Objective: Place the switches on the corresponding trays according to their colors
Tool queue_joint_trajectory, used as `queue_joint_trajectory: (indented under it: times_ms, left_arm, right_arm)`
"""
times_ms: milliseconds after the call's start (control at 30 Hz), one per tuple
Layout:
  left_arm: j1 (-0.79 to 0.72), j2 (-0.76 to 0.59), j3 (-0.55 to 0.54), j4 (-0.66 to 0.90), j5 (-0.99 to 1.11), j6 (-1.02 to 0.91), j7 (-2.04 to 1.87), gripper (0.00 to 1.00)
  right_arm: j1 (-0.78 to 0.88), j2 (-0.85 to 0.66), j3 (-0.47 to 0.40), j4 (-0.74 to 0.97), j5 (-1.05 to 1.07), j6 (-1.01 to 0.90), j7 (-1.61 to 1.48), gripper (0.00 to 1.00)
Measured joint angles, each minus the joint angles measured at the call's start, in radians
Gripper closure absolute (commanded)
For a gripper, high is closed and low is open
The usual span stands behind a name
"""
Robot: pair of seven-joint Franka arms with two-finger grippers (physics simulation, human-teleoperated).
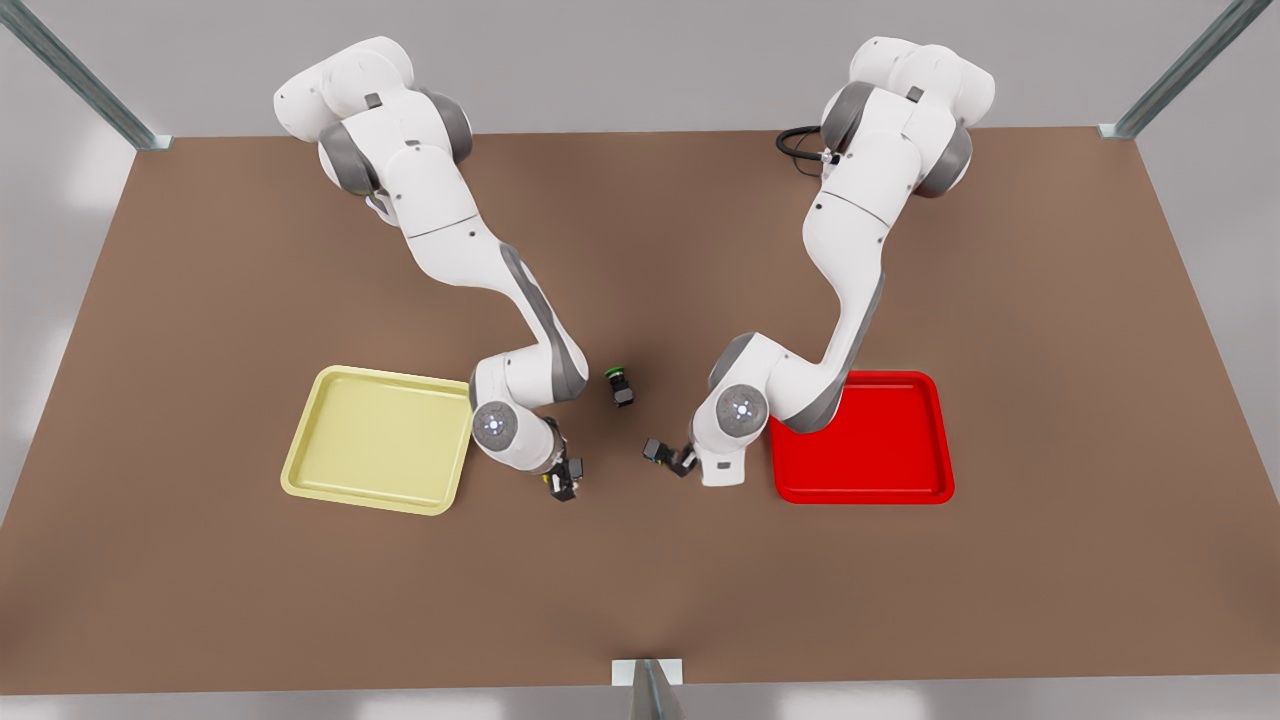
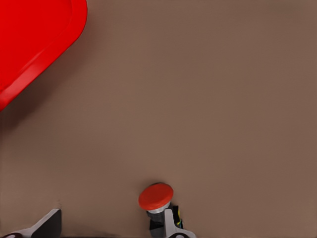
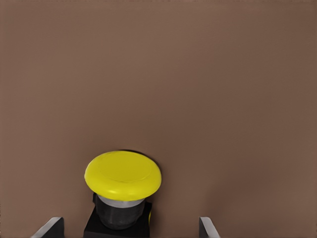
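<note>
Yellow-capped switch: lying on its side on the table, just right of the pale yellow tray but outside it. It sits betw. the fingers of the right gripper, which are spread wide and grip nothing.

Red-capped switch: on the table, left of the bright red tray and outside it. It is close beside one finger of the left gripper; the other finger is well apart, so jaws are open and nothing is held.

Green-capped switch: lies betw. the two arms, farther back.
</note>
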Motion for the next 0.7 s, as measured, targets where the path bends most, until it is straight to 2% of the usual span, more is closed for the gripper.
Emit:
queue_joint_trajectory:
  times_ms: [67, 333, 400, 467, 533, 700]
  left_arm:
    - [0.003, -0.006, 0.0, 0.0, -0.01, -0.03, 0.113, 0.01]
    - [-0.047, 0.057, 0.001, 0.017, -0.059, 0.151, -0.262, 0.04]
    - [-0.058, 0.081, 0.001, 0.041, -0.063, 0.154, -0.264, 0.04]
    - [-0.063, 0.097, 0.003, 0.043, -0.066, 0.175, -0.264, 0.04]
    - [-0.063, 0.102, 0.003, 0.041, -0.067, 0.18, -0.262, 0.04]
    - [-0.064, 0.113, 0.003, 0.041, -0.068, 0.187, -0.258, 0.04]
  right_arm:
    - [-0.003, -0.006, 0.0, -0.016, -0.002, 0.0, -0.021, 0.0]
    - [-0.003, -0.009, 0.002, -0.023, 0.004, 0.001, -0.02, 0.0]
    - [-0.005, -0.009, 0.002, -0.019, 0.008, 0.001, -0.02, 0.12]
    - [-0.002, -0.009, 0.003, -0.016, 0.009, 0.0, -0.019, 0.17]
    - [-0.002, -0.008, 0.003, -0.015, 0.009, 0.0, -0.02, 0.27]
    - [-0.005, -0.008, 0.003, -0.014, 0.009, 0.001, -0.022, 0.29]
